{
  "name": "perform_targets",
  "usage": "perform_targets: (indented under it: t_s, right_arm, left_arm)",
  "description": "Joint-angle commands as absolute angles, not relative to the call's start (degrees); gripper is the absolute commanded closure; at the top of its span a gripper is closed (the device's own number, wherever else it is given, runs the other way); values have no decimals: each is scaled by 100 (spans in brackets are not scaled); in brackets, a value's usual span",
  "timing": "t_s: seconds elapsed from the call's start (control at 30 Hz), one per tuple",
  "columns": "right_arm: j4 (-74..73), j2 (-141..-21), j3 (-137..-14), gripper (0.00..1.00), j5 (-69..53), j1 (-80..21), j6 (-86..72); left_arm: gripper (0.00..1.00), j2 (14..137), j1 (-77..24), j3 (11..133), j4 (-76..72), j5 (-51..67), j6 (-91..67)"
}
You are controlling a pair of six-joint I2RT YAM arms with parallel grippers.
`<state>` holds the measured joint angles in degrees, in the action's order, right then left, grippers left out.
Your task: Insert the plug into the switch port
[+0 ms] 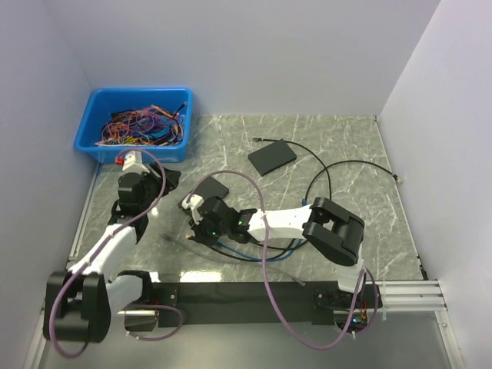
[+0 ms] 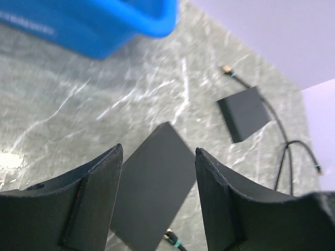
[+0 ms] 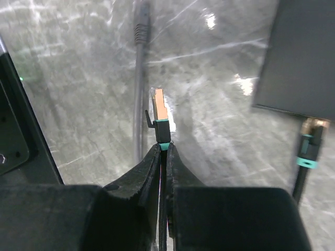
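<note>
Our right gripper (image 3: 163,149) has jaws clamped on the plug (image 3: 158,112), cable hidden between them. Our left gripper (image 2: 158,157) has jaws apart; we can't make out the switch (image 2: 152,193) ports.

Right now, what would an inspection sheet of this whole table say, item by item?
Surface: grey marbled table.
Job's things: plug pinched in the right gripper, tip sticking out; near switch flat under the left gripper; far switch behind it.
Clutter: blue bin of tangled coloured wires, far left.
Grippers: left gripper open, empty; right gripper shut on the plug.
Cables: black cable looping at right; second plug at the near switch's edge.
Surroundings: pale walls on three sides.
</note>
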<state>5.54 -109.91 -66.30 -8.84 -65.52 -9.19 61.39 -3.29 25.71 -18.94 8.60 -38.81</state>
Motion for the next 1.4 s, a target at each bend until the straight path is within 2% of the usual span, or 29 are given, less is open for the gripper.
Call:
perform_targets:
  t_s: [0.0, 0.1, 0.37, 0.6, 0.8, 1.37]
  right_arm:
    - [1062, -10504, -6460, 100, -1089, -6416, -1089]
    - [1378, -10258, -6223, 100, -1317, -6215, -1317]
    - [2662, -9976, -5520, 100, -3083, -5195, -2390]
    - [3697, -10203, -5186, 100, -3893, -4668, -3293]
    - [4745, -10485, -5010, 100, -4464, -4342, -4121]
    - [5950, -10775, -4869, 100, -4834, -4025, -5019]
  left_arm:
    - [37, 5714, -308, 2391, -1872, 782, -4034]
    - [37, 5467, -316, 2171, -2030, 1019, -4087]
    - [37, 4931, -316, 1329, -3356, 2502, -4262]
    - [36, 4658, -325, 879, -4508, 3172, -5017]
    - [36, 4623, -413, 659, -4842, 3217, -5334]
    - [42, 5229, -1274, 729, -4904, 2778, -5265]
